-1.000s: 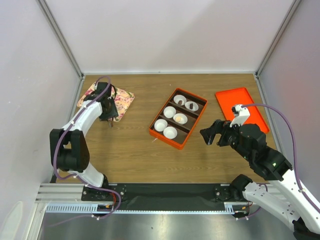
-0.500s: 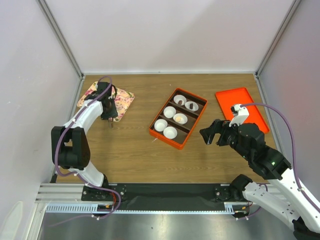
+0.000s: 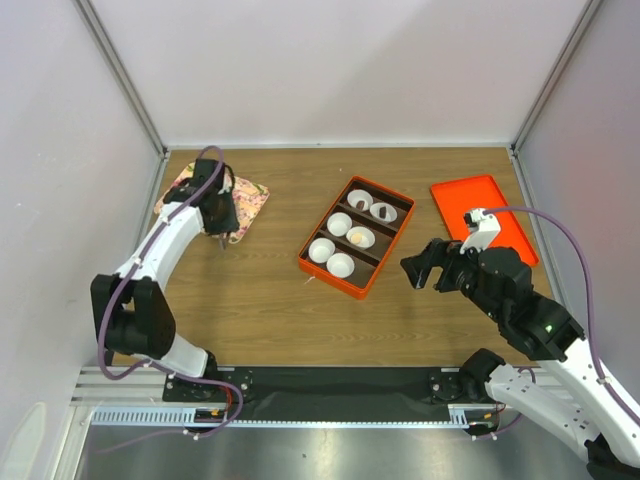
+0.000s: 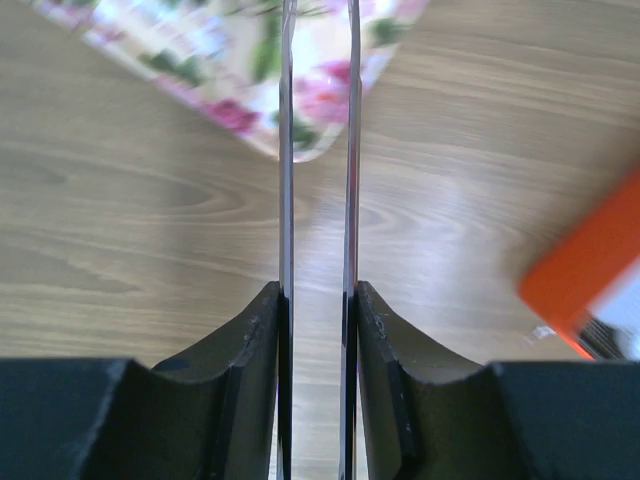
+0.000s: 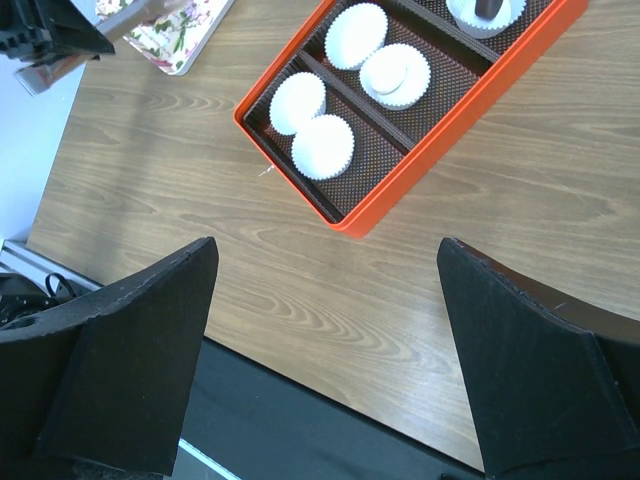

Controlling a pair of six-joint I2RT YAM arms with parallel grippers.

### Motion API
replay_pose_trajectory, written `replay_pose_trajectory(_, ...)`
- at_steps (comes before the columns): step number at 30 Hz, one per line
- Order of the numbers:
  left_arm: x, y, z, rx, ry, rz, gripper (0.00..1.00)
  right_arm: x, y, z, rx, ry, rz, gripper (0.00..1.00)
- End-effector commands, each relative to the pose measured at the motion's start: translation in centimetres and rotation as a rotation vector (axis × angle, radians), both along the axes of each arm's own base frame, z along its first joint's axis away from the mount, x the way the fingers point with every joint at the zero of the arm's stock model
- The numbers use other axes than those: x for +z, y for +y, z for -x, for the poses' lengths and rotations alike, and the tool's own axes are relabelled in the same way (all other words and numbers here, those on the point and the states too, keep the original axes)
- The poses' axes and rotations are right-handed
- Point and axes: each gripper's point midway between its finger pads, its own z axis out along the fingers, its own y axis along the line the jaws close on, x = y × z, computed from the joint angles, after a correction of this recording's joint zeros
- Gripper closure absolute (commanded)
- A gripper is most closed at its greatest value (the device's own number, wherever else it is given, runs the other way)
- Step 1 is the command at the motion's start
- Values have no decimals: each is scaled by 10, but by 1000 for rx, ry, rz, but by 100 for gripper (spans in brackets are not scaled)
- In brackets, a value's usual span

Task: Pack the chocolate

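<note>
The orange divided box (image 3: 318, 269) holds several white paper cups. One cup holds a pale golden chocolate (image 3: 357, 238); two far cups hold dark chocolates (image 3: 364, 200). My left gripper (image 3: 222, 232) is shut on thin metal tweezers (image 4: 286, 150), by the near edge of a floral cloth (image 3: 252, 196). The tweezer tips are out of the left wrist view, so I cannot tell if they hold anything. My right gripper (image 3: 425, 268) is open and empty, right of the box and above the table. The right wrist view shows the box (image 5: 440, 140) and a dark chocolate (image 5: 487, 8).
An orange lid (image 3: 483, 215) lies flat at the back right, behind my right arm. The floral cloth also shows in the left wrist view (image 4: 225, 60). White walls close in the table on three sides. A black strip runs along the near edge.
My left arm has shifted slightly, lifting the tweezers a little by the floral cloth's edge. The right arm has not moved.
</note>
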Motion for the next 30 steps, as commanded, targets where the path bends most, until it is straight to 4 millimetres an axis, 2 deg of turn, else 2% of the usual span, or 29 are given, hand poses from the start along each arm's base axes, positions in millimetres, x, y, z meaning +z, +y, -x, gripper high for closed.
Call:
replay_pose_trajectory(1, 61, -56, 1, -195, -143, 42, 65, 23, -7, -1, -25, -57, -22, 3)
replay_pose_trajectory(2, 76, -68, 1, -225, -177, 44, 65, 23, -7, -1, -26, -55, -19, 2)
replay_pose_trajectory(3, 80, -74, 5, -236, -180, 26, 65, 23, -7, -1, -27, -54, -20, 3)
replay_pose_trajectory(4, 87, -94, 11, -282, -193, 32, 65, 23, -8, 0, -28, -56, -20, 2)
replay_pose_trajectory(5, 97, -103, 12, -300, -216, 40, 65, 23, -8, 0, -28, -54, -20, 3)
replay_pose_trajectory(8, 107, -140, 27, -385, -233, 85, 65, 23, -10, 3, -28, -49, -26, 3)
replay_pose_trajectory(9, 107, -155, 34, -427, -231, 94, 65, 23, -10, 3, -31, -50, -28, 3)
replay_pose_trajectory(12, 103, -182, 46, -483, -223, 114, 65, 21, -13, 5, -37, -43, -27, 3)
replay_pose_trajectory(15, 89, -202, 55, -527, -196, 117, 65, 21, -14, 5, -41, -43, -30, 3)
replay_pose_trajectory(21, 67, -227, 60, -574, -167, 119, 65, 18, -13, 5, -39, -37, -27, 3)
replay_pose_trajectory(30, 33, -235, 47, -570, -123, 56, 64, 16, -12, 3, -43, -36, -20, 3)
